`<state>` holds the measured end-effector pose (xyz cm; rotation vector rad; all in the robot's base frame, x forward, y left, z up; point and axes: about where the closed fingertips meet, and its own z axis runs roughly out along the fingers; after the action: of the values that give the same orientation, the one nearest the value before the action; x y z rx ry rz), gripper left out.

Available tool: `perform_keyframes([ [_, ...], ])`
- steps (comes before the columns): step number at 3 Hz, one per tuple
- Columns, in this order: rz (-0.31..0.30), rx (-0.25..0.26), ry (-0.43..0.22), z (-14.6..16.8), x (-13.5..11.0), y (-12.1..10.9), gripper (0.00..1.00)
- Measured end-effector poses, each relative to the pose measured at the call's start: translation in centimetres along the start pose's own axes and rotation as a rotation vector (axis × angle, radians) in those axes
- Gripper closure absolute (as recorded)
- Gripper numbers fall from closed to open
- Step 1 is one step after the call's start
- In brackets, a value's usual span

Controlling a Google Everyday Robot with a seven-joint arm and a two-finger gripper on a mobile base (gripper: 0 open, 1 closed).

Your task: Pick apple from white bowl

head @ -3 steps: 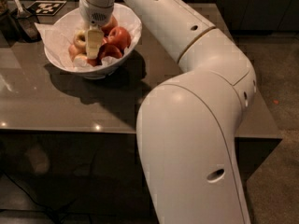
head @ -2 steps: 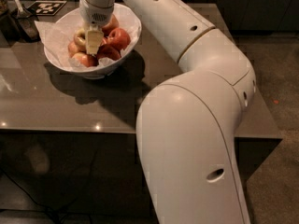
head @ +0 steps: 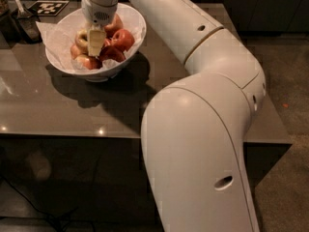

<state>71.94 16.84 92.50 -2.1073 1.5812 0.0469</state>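
A glossy grey-brown table (head: 58, 110) fills the left of the camera view, with dim floor (head: 285, 57) beyond its right edge. At the table's far left corner lies a black-and-white marker card (head: 48, 7), and beside it stands a dark container (head: 24, 25) that is too shadowed to identify.

The white bowl (head: 133, 21) sits near the back of the table, lined with crumpled white paper (head: 48, 33) that spills over its left rim. Several apples are heaped inside it. The apple (head: 80, 40), pale golden-yellow, lies on the left side of the heap. Red apples (head: 123, 38) crowd the right and front of the bowl, and a streaked one sits low at the front.

The robot's thick white arm (head: 193, 33) rises from the bottom of the view and bends across the table, with its wrist directly above the bowl. The gripper (head: 96, 42) points down at a slant into the heap, its pale tip just to the right of the yellow apple and against it. The red apples press close on the gripper's other side. The gripper is shut, but whether it holds the apple cannot be told, since the wrist and the fruit hide much of it. The yellow apple rests among the others, inside the bowl.
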Motion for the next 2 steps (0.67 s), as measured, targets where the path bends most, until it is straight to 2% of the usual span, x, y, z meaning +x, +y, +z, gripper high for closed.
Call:
perform_keyframes([
  [1,0.048,0.029,-0.017,-2.8,-0.4,-0.4,1.00],
  [2,0.065,0.061,-0.047,-5.5,-1.2,-0.8,1.00],
])
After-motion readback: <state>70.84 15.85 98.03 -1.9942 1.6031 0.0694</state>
